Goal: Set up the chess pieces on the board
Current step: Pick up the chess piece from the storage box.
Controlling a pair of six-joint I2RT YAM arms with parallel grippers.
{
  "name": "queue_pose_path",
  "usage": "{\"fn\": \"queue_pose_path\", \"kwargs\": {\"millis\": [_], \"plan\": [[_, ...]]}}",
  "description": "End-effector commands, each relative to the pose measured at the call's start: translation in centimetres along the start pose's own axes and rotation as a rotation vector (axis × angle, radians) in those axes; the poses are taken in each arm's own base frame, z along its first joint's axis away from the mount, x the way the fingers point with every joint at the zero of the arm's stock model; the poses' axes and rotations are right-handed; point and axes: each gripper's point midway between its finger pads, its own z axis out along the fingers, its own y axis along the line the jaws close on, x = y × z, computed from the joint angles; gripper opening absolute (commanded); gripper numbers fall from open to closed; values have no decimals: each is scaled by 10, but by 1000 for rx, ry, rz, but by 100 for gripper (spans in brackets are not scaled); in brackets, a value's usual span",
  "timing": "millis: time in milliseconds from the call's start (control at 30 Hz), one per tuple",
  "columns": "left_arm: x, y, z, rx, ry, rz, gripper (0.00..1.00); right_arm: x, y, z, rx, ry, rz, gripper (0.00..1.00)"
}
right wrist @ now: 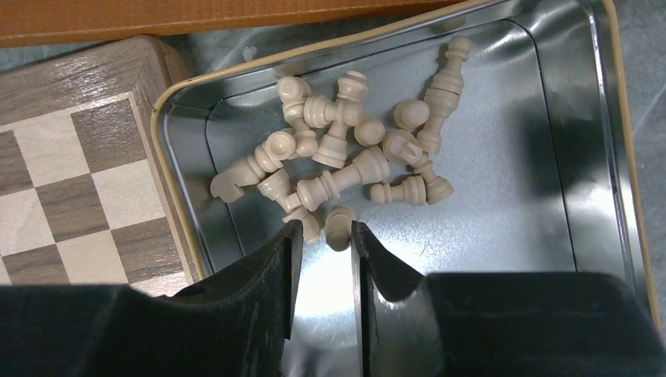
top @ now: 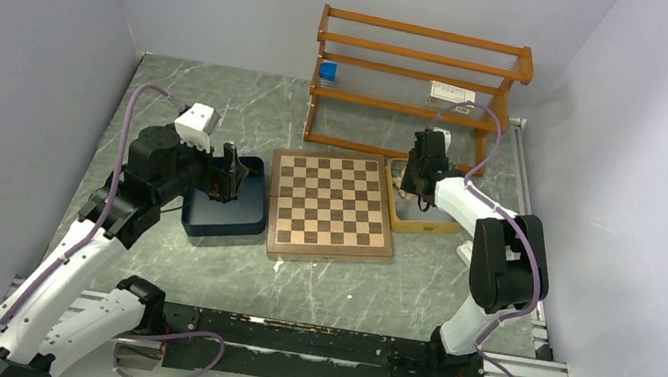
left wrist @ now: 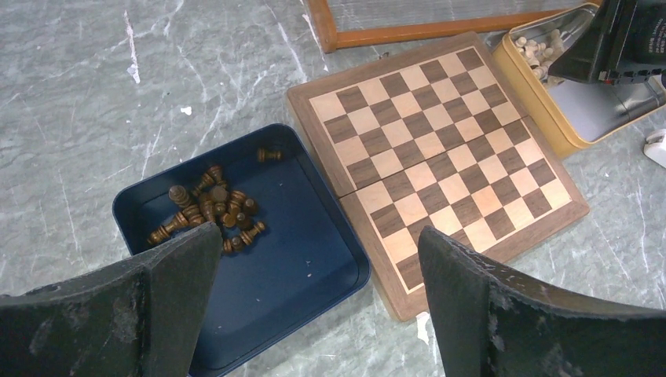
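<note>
The board (top: 332,207) lies bare at the table's centre, no pieces on its squares. Dark brown chess pieces (left wrist: 212,208) lie heaped in the far left of a dark blue tray (left wrist: 298,243) left of the board (left wrist: 440,149). My left gripper (left wrist: 318,236) hangs open and wide above that tray, nothing between its fingers. Cream chess pieces (right wrist: 345,149) lie tumbled in a tan-rimmed metal tray (right wrist: 503,196) right of the board (right wrist: 71,181). My right gripper (right wrist: 324,228) is down in this tray, jaws narrowly apart, with one small cream piece (right wrist: 339,224) at the tips against the right finger.
A wooden shelf rack (top: 418,80) stands behind the board and the tan tray (top: 425,225), holding a small blue box (top: 329,71) and a white label (top: 450,93). The blue tray (top: 224,217) sits close to the board's left edge. Grey walls enclose the marbled table.
</note>
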Motion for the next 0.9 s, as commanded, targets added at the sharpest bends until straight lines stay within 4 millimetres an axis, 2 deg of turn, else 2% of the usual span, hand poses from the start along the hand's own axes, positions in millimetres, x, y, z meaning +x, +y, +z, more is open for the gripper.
{"fn": "queue_pose_path", "kwargs": {"millis": [0,433,567,733,867], "plan": [[-3,2,-3,-13,-13,18,100,-14,-4,3,21,-33,-1,32],[-3,1,-4,-11,-15,16,100,-5,-8,6,41,-3,-18,30],[-4,6,-5,-38,-22,16,100,-3,-7,7,36,1,-21,27],[-5,6,-5,-39,-24,16,100,-9,-9,2,52,-9,-27,17],[-4,6,-5,-39,-25,14,100,-21,-9,-14,85,-33,-40,13]]}}
